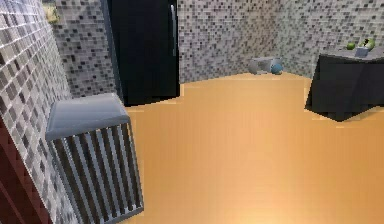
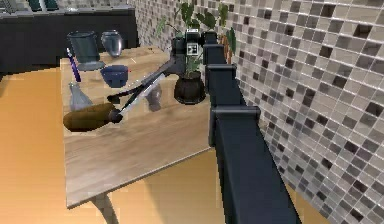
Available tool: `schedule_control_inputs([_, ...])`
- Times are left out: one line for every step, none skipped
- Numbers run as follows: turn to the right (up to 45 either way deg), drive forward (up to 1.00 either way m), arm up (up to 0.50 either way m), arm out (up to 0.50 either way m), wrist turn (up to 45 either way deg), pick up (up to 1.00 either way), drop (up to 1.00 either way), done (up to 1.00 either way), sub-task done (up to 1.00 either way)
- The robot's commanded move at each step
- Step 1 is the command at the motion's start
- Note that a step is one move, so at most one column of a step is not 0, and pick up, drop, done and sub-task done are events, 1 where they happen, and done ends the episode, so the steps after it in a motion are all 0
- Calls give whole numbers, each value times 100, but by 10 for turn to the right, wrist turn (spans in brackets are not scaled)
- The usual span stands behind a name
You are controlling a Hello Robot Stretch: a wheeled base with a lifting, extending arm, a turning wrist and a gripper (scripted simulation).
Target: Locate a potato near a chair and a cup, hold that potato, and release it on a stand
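Our arm (image 2: 238, 150) ends with its gripper (image 2: 127, 103) near a brown potato-like lump (image 2: 88, 119) on the table (image 2: 130, 165) (held or not, we cannot tell); carrying and release likely remain.

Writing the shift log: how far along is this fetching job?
Done: the arm reaches over the wooden table. In hand: the gripper is at a brown oblong thing lying on it; whether it is held cannot be told. Left: lifting it, carrying it to a stand, releasing it.
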Motion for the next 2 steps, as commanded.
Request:
schedule_control_inputs([0,0,0,0,-180,0,0,0,0])
schedule_control_inputs([0,0,0,-46,0,0,0,0,0])
